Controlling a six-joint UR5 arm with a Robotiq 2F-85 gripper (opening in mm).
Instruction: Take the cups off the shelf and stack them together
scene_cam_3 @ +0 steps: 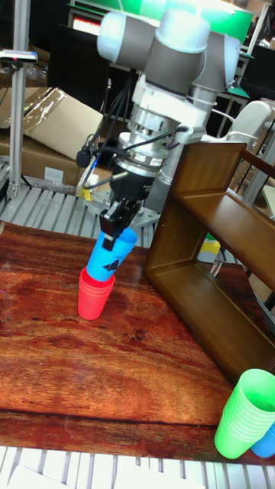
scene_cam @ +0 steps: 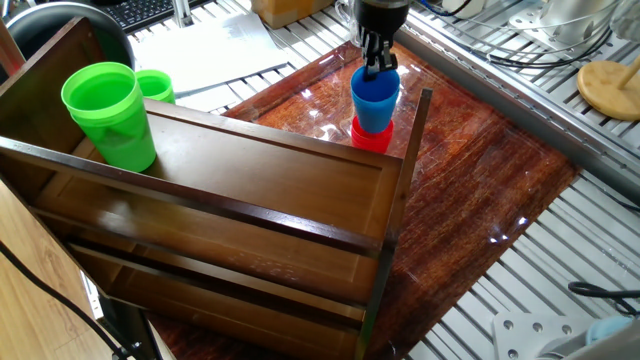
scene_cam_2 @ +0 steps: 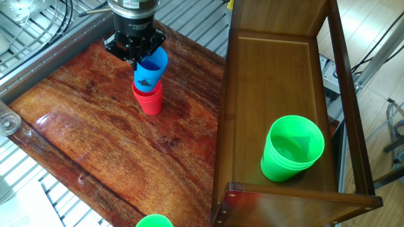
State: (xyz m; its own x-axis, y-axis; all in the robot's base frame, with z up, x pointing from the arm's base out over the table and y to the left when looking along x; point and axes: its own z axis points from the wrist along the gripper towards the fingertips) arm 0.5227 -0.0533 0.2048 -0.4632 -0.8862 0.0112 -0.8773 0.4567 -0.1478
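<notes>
Tall fixed view shows the hand [scene_cam_3: 116, 226] pinching the blue cup [scene_cam_3: 108, 256] by its rim, tilted into the red cup [scene_cam_3: 95, 292]; looks light, thin, slippery plastic, so rim grip seems right.

One fixed view looked over the shelf [scene_cam: 230, 200] toward the gripper [scene_cam: 377, 62]; the other faced it from above; tall view sat low, close. All shared the gripper.

The gripper [scene_cam_2: 140, 55] holds the blue cup [scene_cam_2: 150, 70] by its rim, tilted, its base inside the red cup [scene_cam_2: 149, 99].
</notes>
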